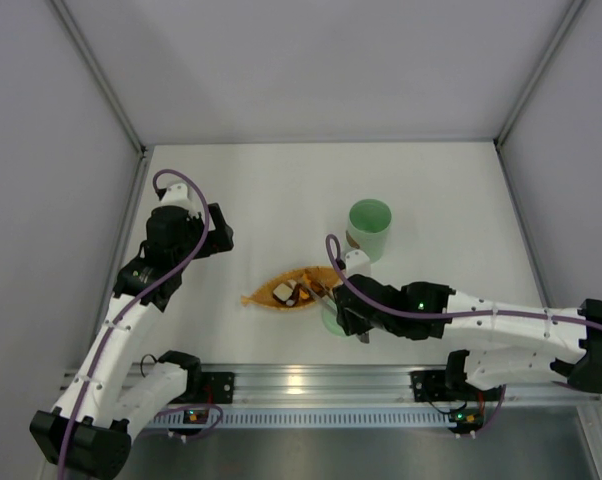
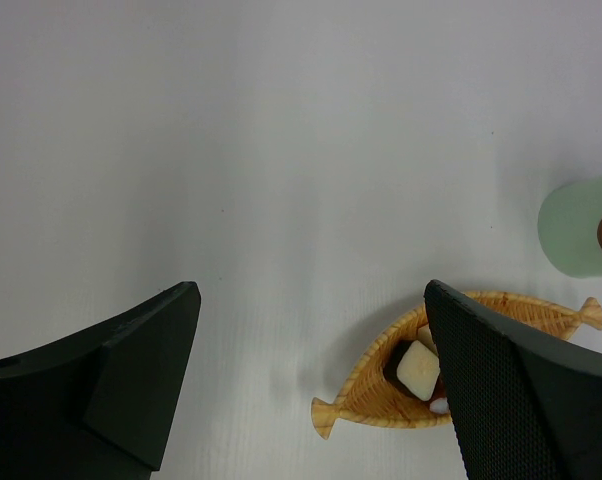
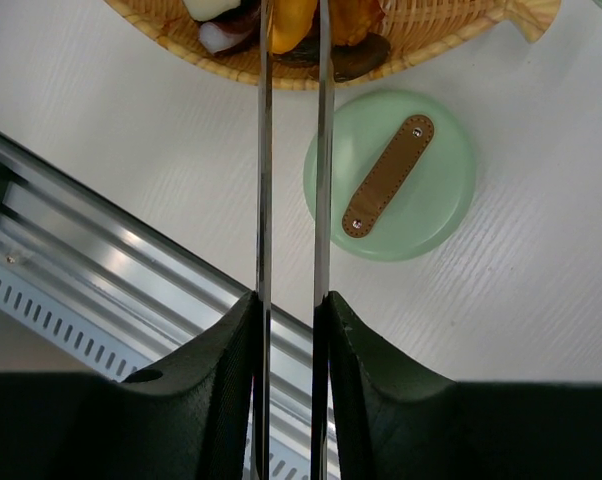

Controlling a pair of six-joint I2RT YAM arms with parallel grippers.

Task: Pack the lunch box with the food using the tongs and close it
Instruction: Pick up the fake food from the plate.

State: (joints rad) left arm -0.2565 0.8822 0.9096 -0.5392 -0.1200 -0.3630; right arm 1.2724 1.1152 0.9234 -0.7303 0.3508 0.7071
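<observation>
Top view: high above the near edge, looking down on the whole table (image 1: 281, 190). Left wrist view: lower, looking down from the left side. Right wrist view: close, sighting along the tongs (image 3: 265, 180). All three share the dish (image 1: 266, 297).

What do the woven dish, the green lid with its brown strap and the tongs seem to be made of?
Tan fish-shaped woven dish: probably bamboo or rattan; plaited strands show.
Round mint-green lid: matte, smooth, likely plastic, perhaps silicone.
Brown strap handle: looks like leather, fixed by two rivets.
Slim silvery tongs: apparently polished metal; thin arms reflect light.
</observation>
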